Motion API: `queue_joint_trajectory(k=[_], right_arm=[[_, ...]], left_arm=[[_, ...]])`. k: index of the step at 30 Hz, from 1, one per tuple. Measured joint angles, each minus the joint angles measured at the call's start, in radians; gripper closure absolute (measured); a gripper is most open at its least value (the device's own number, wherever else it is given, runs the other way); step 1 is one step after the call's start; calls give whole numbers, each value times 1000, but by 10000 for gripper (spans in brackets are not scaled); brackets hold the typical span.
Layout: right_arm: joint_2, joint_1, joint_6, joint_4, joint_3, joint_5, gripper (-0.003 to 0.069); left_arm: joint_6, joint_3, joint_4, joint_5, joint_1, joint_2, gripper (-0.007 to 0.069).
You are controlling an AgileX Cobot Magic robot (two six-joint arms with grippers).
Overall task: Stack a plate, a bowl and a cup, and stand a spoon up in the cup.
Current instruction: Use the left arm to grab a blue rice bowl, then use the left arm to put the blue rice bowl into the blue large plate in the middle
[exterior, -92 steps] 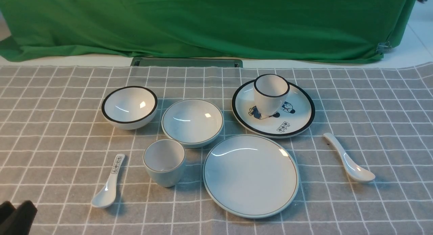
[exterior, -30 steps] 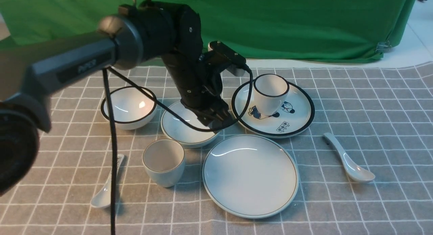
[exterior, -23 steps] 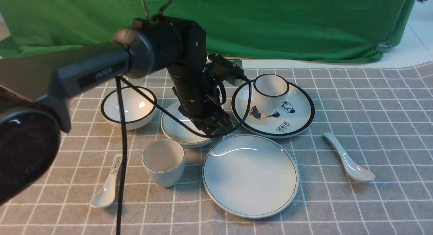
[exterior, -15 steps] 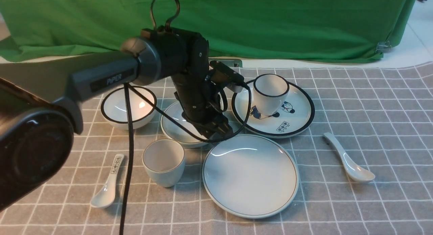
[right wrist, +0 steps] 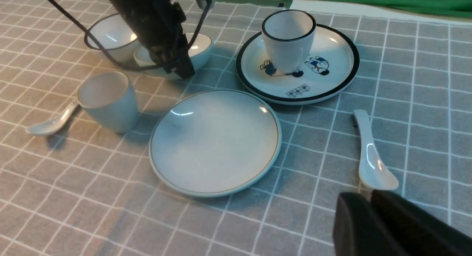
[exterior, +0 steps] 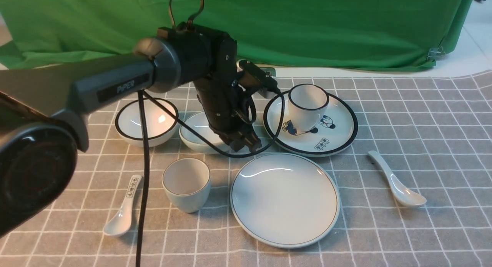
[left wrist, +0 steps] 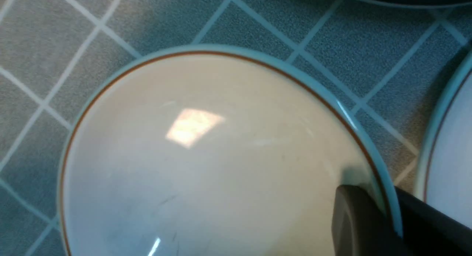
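My left gripper (exterior: pixel 246 143) is shut on the right rim of the bowl (exterior: pixel 194 134), one finger inside and one outside, and holds it slightly raised and tilted. In the left wrist view the bowl (left wrist: pixel 206 156) fills the frame, with the gripper (left wrist: pixel 389 215) clamped on its rim. The plate (exterior: pixel 284 199) lies in front of the bowl, the cup (exterior: pixel 186 184) stands upright to its left, and the spoon (exterior: pixel 396 180) lies at the right. My right gripper (right wrist: pixel 368 199) is shut and empty, held high above the table. It is out of the front view.
A black-rimmed bowl (exterior: pixel 146 122) sits at the left back. A black-rimmed cup (exterior: pixel 307 105) stands on the cartoon plate (exterior: pixel 344 138) at the right back. A spoon with black characters (exterior: pixel 123 209) lies front left. Green cloth hangs behind.
My left arm came in from the left, lowered onto the bowl's right rim and closed on it. The bowl has since risen a little and shifted left and back.
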Motion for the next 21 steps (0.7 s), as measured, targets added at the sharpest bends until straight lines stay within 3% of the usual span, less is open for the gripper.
queue_joint_trajectory(k=[5,9,14,21], right_arm=[[0,0,-4,-1,0,1,570],[0,0,-4,-1,0,5,570],[0,0,-4,-1,0,20,570],[0,0,16,-1,0,30,570]], left_arm=[[-64,9,20,62,-87,-107,596],[-97,72,34,71,-256,-230,596],[-118,188,41,61,-379,-245,596],[-121,241,71,-19,-396,-206,596]])
